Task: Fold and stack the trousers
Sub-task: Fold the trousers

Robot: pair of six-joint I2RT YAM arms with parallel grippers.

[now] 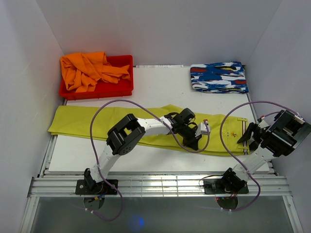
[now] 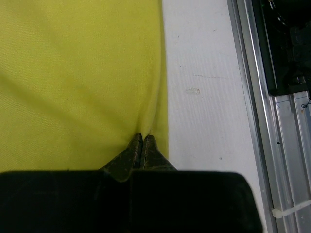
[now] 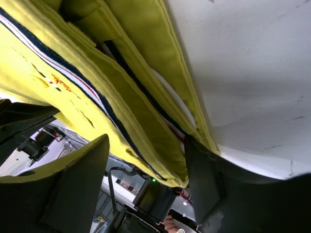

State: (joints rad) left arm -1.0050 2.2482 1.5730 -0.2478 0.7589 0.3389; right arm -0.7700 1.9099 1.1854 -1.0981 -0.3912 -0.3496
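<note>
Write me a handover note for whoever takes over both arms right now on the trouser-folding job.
Left gripper: shut, pinching the near edge of the long yellow-green cloth trousers, right of their mid-length.
Right gripper: open, jaws on either side of the dark-and-white striped waistband, not clamped.
The trousers lie stretched at full length across the white table, waistband end to the right.
Done: left pinch set. Trousers already folded lengthwise, one leg over the other.
Left to do: close the right grip on the waistband, fold, then stack.
</note>
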